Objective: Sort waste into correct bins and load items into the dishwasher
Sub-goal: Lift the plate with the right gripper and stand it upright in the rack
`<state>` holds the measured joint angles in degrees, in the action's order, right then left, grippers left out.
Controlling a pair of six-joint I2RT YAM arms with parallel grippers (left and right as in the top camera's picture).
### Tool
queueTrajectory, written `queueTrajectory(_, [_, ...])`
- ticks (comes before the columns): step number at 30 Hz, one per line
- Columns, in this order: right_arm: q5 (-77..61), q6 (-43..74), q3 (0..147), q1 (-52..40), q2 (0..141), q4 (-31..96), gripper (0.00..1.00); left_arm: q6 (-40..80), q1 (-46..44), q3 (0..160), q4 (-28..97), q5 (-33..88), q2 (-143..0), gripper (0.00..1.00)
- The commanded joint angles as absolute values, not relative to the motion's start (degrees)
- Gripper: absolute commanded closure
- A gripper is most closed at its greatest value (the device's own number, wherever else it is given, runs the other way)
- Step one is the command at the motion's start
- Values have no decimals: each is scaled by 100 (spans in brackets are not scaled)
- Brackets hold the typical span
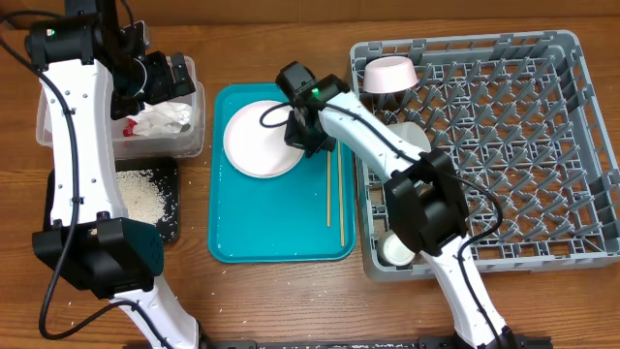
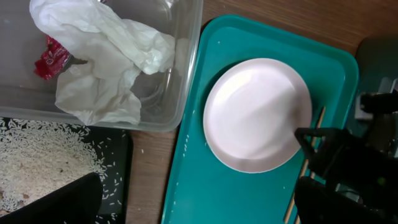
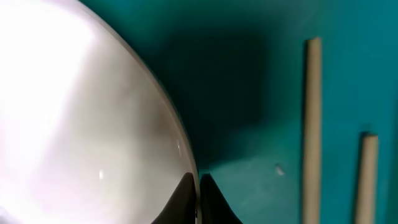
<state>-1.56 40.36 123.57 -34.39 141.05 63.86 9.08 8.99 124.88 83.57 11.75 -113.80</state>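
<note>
The right gripper (image 1: 298, 141) is clenched on the rim of the plate (image 1: 254, 141) lying on the teal tray (image 1: 281, 237), likely to carry it to the dish rack (image 1: 504, 145), while the left gripper (image 1: 160, 82) hangs released over the wrapper (image 1: 160, 118) in the clear tub (image 1: 194, 136).

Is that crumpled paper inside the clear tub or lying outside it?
Inside. The paper sits within the tub, behind its clear walls, in both the overhead and left wrist views.
</note>
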Motion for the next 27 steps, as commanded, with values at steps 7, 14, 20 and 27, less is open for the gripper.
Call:
queueTrajectory(7, [1656,2504,13904,-3028,12514,7631,96,904,871,12589,8355,1142,-11336,0])
queueTrajectory(14, [4517,2263,14018,-2838,11345,9203,96,902,871,12589,8355,1144,-11336,0])
queueTrajectory(20, [4930,1855,13882,-2298,11253,9675,96,902,871,12589,8355,1142,-11336,0])
queueTrajectory(27, [5269,1699,12877,-1474,11295,9037,96,904,871,12589,8355,1142,-11336,0])
